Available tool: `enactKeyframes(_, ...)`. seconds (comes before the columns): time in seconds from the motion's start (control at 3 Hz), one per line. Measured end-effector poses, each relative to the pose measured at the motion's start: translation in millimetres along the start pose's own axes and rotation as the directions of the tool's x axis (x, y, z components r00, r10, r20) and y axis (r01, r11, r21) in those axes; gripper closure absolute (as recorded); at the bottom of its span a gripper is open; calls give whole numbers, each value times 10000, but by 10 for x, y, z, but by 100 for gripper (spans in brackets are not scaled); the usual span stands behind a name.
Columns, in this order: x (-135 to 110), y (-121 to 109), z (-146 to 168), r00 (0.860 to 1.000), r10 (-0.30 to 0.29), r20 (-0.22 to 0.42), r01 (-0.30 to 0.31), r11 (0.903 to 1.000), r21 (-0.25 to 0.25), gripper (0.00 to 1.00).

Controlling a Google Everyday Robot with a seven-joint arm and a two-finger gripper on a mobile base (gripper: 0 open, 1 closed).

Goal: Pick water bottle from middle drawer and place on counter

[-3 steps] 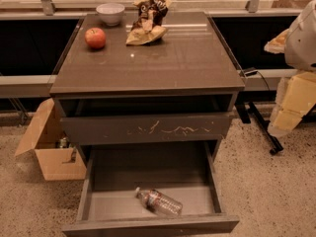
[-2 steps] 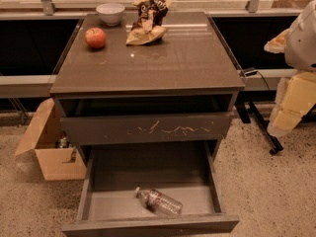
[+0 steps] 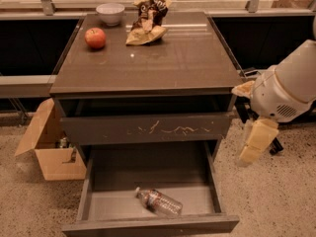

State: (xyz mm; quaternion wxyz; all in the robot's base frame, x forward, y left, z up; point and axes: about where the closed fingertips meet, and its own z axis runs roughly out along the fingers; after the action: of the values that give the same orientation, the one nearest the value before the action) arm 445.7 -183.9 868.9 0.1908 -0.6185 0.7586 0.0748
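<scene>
The water bottle point(image 3: 159, 202), clear and crinkled with a white cap, lies on its side on the floor of the open middle drawer point(image 3: 202, 201), near the drawer's front. The cap points to the back left. The counter point(image 3: 173, 58) is the glossy dark top of the cabinet. My gripper point(image 3: 254, 142) is the beige part that hangs below the white arm at the right of the cabinet. It is level with the scratched drawer front, outside the drawer, and far from the bottle. It holds nothing that I can see.
A red apple point(image 3: 95, 37), a white bowl point(image 3: 110, 13) and a crumpled snack bag point(image 3: 147, 21) sit at the back of the counter. The drawer front with pale scratches point(image 3: 148, 129) juts out slightly above the open drawer. An open cardboard box point(image 3: 49, 147) stands on the floor to the left.
My arm and gripper have moved down and to the left, closer to the cabinet's right side. The bottle and the drawers have not moved.
</scene>
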Motion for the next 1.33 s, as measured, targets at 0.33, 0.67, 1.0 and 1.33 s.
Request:
enactKeyframes(0.33,26,87,762,9914,539,1190,-452,9962,-742,0)
enactKeyframes(0.67,36,83,804,9913,591,1176,-508,9961,-726,0)
enactKeyframes(1.0,140,39,1251,9880,1145,1036,-1092,9925,-552,0)
enactKeyframes(1.33,290,96,1932,9729,1756,1502,-1673,9837,-663,0)
